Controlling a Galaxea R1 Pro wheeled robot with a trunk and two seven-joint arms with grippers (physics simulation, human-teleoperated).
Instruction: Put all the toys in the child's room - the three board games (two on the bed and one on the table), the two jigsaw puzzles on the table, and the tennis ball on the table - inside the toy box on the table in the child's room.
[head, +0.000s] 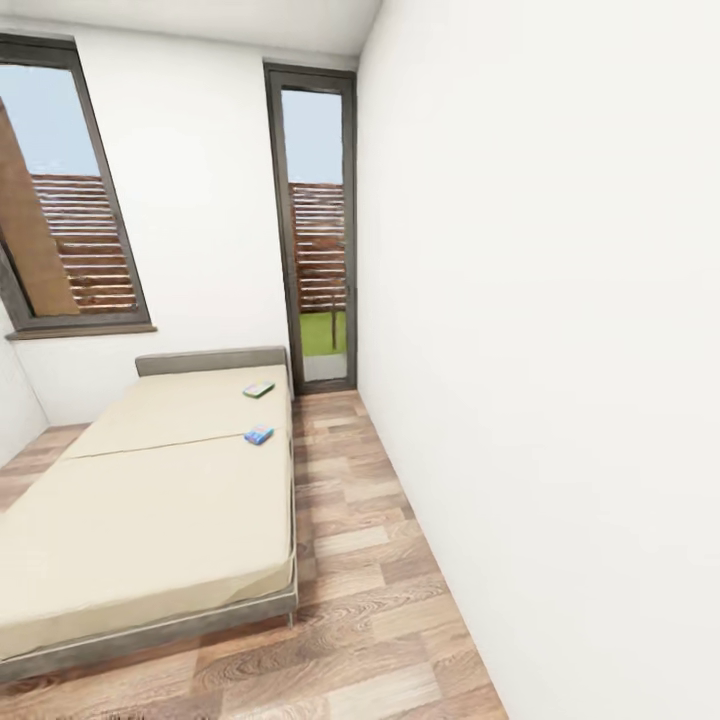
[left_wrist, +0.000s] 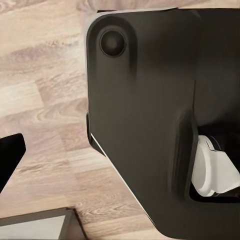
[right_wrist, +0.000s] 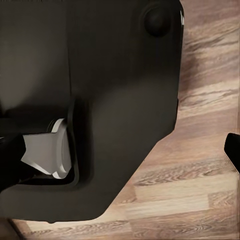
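Two of the board games lie on the bed (head: 150, 500), both near its right edge and toward the headboard end. The nearer board game (head: 259, 435) is a small blue carton; the farther board game (head: 258, 390), lighter with green and red in it, sits just beyond it, closer to the grey headboard (head: 210, 360). Each lies flat, its long side running roughly across the bed with a slight tilt. The bed has a plain cream top and fills the left of the head view; a strip of wood-plank floor (head: 360, 560) runs along its right side beside a bare white wall (head: 540, 350). A tall glazed door (head: 318, 230) and a window (head: 60, 200) stand in the far wall. Both cartons are well ahead of the robot and slightly left of centre, out of reach for now. Each wrist view looks down over the robot's dark base (left_wrist: 150, 125) to the floor; whether either pincer is apart or together cannot be told. Since the cartons hug the bed's right edge, the floor strip looks the likely approach, and which arm ends up nearer would depend on how the robot turns there.
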